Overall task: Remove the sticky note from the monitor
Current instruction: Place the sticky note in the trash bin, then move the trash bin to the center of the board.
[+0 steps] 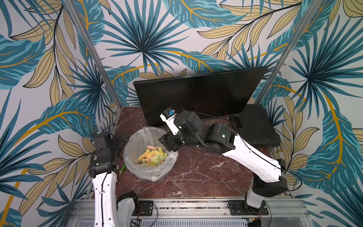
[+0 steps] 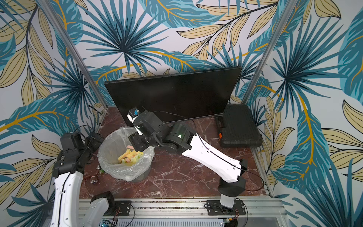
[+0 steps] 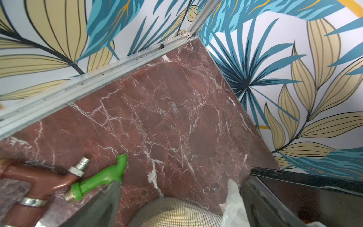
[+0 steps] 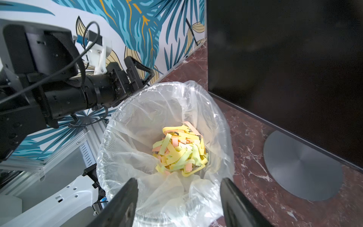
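My right gripper [image 4: 178, 182], jaws spread and empty, hangs over the bin [image 4: 137, 118] of coloured slips [image 4: 180, 151], the sticky note perhaps among them, monitor [image 4: 284, 68] at the bin's one o'clock, left gripper [image 4: 143, 76] splayed at ten.

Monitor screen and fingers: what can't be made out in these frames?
Wide black flat monitor: lower edge partly hidden behind the right arm, both top views.
Right gripper's fingers: bases cut off by the right wrist view's edge.
Left gripper's fingers: blurred and cropped, left wrist view.
Brown tap fitting: cut by the edge, same view.
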You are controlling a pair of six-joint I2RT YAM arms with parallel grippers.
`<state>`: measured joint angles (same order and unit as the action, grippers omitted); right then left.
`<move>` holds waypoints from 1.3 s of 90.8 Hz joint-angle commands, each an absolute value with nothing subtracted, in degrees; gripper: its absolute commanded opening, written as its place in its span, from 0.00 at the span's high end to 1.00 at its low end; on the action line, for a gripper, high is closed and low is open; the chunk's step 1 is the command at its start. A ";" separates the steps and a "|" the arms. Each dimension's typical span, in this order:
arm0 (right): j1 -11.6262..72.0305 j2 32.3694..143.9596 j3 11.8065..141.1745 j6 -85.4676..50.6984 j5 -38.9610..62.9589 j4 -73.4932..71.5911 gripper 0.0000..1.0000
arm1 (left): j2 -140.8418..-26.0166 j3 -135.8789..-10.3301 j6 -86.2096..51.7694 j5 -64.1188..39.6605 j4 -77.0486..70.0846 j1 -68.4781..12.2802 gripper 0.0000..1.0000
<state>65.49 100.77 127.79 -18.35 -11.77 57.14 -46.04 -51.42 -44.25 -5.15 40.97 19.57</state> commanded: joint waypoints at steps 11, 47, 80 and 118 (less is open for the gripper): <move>63.78 97.98 118.05 -18.05 -13.79 56.75 0.29 | -45.09 -45.89 -49.21 -16.45 38.13 19.68 0.00; 61.05 98.13 107.36 -19.97 -15.23 53.86 0.22 | -44.99 -42.45 -48.78 -19.89 35.92 19.60 0.00; 57.30 102.34 106.41 -21.08 -9.19 52.26 0.39 | -45.85 -41.19 -47.90 -20.48 33.46 18.80 0.00; 56.57 101.55 108.30 -21.54 -12.90 53.52 0.89 | -46.39 -42.23 -46.20 -20.61 33.07 18.72 0.00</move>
